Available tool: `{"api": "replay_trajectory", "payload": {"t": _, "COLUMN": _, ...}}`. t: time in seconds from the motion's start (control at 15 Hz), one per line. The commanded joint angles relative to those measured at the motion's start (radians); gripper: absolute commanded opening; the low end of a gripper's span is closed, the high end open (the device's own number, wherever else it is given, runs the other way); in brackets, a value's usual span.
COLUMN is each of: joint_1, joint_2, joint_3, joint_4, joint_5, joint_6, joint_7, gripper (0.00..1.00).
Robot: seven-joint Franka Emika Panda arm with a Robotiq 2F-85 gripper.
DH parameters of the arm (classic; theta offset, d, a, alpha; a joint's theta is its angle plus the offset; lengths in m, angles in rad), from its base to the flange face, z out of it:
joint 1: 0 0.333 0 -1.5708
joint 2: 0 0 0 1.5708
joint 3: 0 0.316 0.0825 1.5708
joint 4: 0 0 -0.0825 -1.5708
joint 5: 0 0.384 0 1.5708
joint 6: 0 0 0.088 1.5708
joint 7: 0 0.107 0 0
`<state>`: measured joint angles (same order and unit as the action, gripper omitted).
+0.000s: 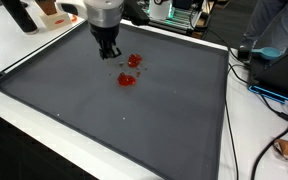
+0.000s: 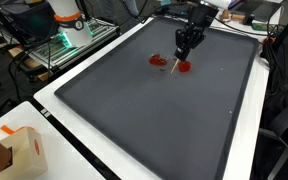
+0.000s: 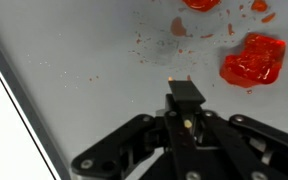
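Observation:
My gripper (image 1: 108, 52) hangs low over a dark grey mat (image 1: 104, 120), its fingers pressed together. In the wrist view the black fingertips (image 3: 185, 95) are shut, and a small tan end of a thin stick shows between them. In an exterior view the pale stick (image 2: 172, 66) pokes down from the gripper (image 2: 183, 46) toward the mat. Two glossy red lumps lie close by: one (image 1: 134, 62) (image 3: 252, 60) just beside the gripper, the other (image 1: 126, 79) (image 3: 199, 4) a little further on. Red crumbs (image 3: 144, 45) speckle the mat around them.
The mat lies on a white table (image 1: 14, 50), and its raised rim (image 3: 24, 110) runs close by in the wrist view. A cardboard box (image 2: 14, 150) stands at a table corner. Cables (image 1: 274, 95) trail off one side beside a person in blue (image 1: 279, 30).

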<state>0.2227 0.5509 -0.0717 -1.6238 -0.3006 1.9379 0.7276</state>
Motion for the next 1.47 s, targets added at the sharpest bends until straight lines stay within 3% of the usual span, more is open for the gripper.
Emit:
{"api": "replay_trajectory", "payload": {"t": 0.0, "joint_1": 0.032, "joint_2": 0.051, "joint_3": -0.021, "joint_4": 0.054, "joint_5": -0.059, "joint_6": -0.052, "joint_7": 0.075, "gripper": 0.03}}
{"api": "replay_trajectory", "payload": {"t": 0.4, "joint_1": 0.055, "joint_2": 0.117, "joint_3": -0.031, "joint_4": 0.109, "joint_5": -0.135, "joint_6": -0.091, "joint_7": 0.143, "gripper": 0.03}}
{"api": "replay_trajectory", "payload": {"t": 1.4, "joint_1": 0.082, "joint_2": 0.211, "joint_3": -0.028, "joint_4": 0.205, "joint_5": -0.155, "joint_6": -0.124, "joint_7": 0.122, "gripper": 0.03}}
